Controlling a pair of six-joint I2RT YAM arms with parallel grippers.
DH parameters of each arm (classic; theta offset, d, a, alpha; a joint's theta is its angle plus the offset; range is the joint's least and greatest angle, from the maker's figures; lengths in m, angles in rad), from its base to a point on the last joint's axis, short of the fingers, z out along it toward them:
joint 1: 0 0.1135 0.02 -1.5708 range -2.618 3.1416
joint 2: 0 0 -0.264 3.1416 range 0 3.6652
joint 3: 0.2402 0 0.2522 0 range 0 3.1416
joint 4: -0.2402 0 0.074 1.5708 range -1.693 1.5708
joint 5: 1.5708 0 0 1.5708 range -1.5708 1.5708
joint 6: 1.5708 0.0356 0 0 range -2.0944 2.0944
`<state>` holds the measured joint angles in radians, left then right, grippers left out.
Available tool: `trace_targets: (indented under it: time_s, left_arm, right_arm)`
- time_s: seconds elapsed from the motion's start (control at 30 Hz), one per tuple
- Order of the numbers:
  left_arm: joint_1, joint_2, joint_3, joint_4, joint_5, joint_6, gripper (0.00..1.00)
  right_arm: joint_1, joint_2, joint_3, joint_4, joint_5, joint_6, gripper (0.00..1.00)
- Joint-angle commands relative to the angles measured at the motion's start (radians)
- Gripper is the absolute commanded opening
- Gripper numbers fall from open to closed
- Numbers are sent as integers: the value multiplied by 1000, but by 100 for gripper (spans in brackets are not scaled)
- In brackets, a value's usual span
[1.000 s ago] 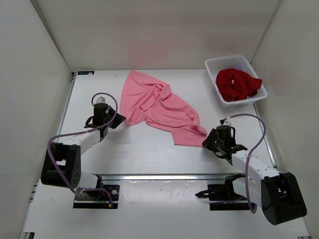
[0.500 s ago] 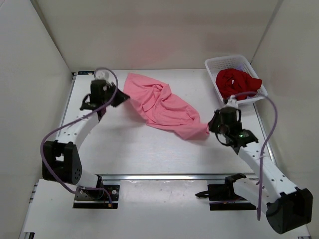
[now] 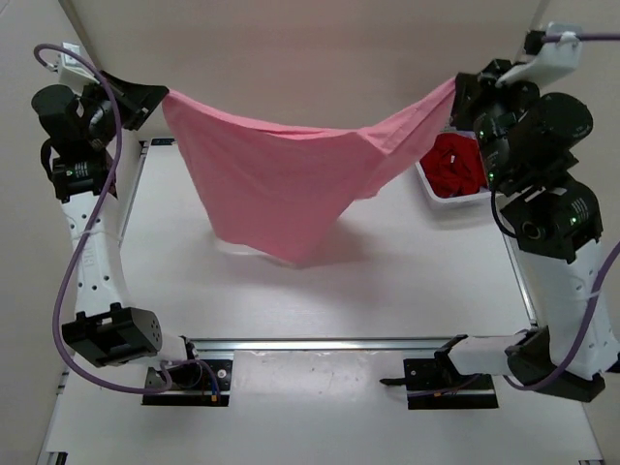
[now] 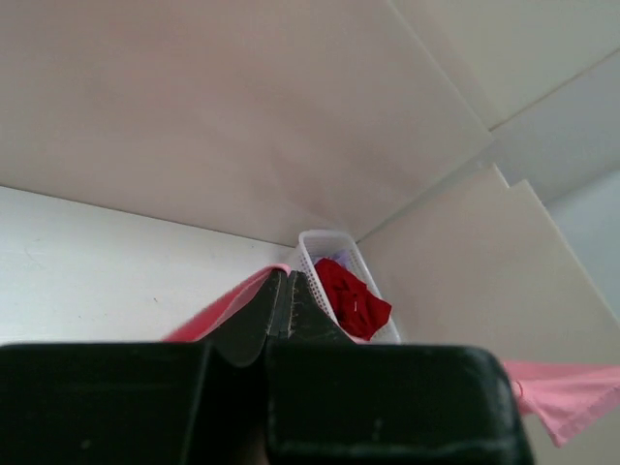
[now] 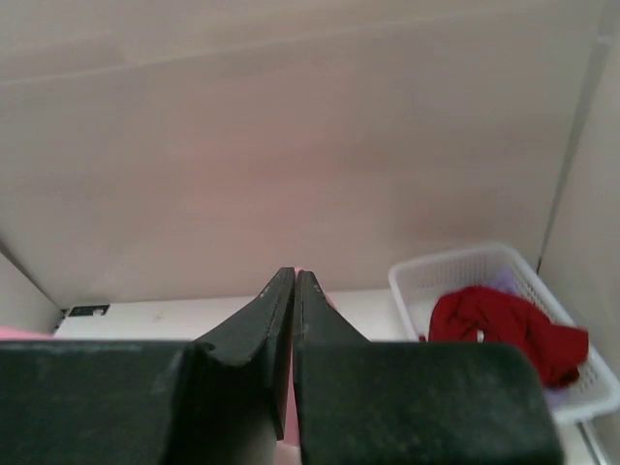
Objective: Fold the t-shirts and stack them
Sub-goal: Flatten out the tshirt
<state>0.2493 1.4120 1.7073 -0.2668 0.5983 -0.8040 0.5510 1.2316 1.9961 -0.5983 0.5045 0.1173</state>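
Black-fingered left gripper (image 3: 155, 95) is pinching one top corner of the pink t-shirt (image 3: 281, 184), raised at 10 o'clock in the top view; its wrist view is showing the jaws pressed flat together with pink cloth coming out beside them. Right gripper (image 3: 459, 93) is clamping the opposite corner at 2 o'clock, jaws likewise closed tight with a sliver of pink at the tips.

Shirt is hanging between the two arms like a hammock; top edge is sagging in the middle; lower part is drooping to a rounded point that is touching or nearly touching the table (image 3: 387, 281) around centre, cannot tell which.

Step in hand looks like spreading the shirt before laying it flat. To do it well:
- arms should be pulling further apart so the top edge is going taut
- both ends should be staying level
- the hem should be going down first, then dragging toward 6 o'clock so creases are smoothing out rather than bunching

Fabric is looking thin, soft and matte, draping in loose diagonal folds; likely to be slipping or twisting if the pinch is shallow.

Dark red t-shirt (image 3: 457, 163) is lying crumpled in the white mesh basket (image 3: 472, 197) at 3 o'clock, below the right gripper; a bit of pale purple fabric (image 5: 506, 281) is peeking out under it; both are waiting unfolded.
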Motion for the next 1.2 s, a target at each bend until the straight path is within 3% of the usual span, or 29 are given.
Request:
trace_targets:
  time_s: [0.0, 0.07, 0.1, 0.2, 0.3, 0.37, 0.43, 0.5, 0.63, 0.87, 1.07, 1.17]
  left_arm:
    - [67, 4, 40, 23, 123, -96, 0]
    - [71, 25, 87, 20, 121, -107, 0]
    - [67, 36, 107, 8, 112, -104, 0]
    - [44, 71, 158, -55, 60, -52, 0]
    - [7, 106, 100, -83, -33, 9, 0]
    - [-39, 136, 43, -104, -145, 86, 0]
    - [-57, 192, -17, -80, -161, 92, 0]
    - [-68, 258, -6, -65, -207, 91, 0]
    - [-94, 439, 228, -138, -206, 85, 0]
    - [-56, 374, 399, -54, -186, -1, 0]
    - [-13, 286, 348, -14, -235, 2, 0]
    - [-22, 245, 246, -8, -268, 40, 0]
  right_arm:
    - [96, 112, 177, 13, 121, -186, 0]
    - [205, 152, 237, 104, 233, -328, 0]
    - [193, 176, 239, 138, 230, -341, 0]
    - [8, 193, 202, 91, 24, -208, 0]
    - [-150, 241, 116, 91, -172, -122, 0]
    - [-221, 326, 81, 89, -287, -65, 0]
    - [-301, 449, 111, 83, -374, -35, 0]
    - [-342, 568, 217, 69, -432, -16, 0]
    - [-388, 796, 564, 6, -477, 37, 0]
    - [-417, 636, 580, 221, -492, 57, 0]
    - [-444, 500, 508, 198, -525, 58, 0]
    - [-393, 377, 291, 186, -425, 6, 0]
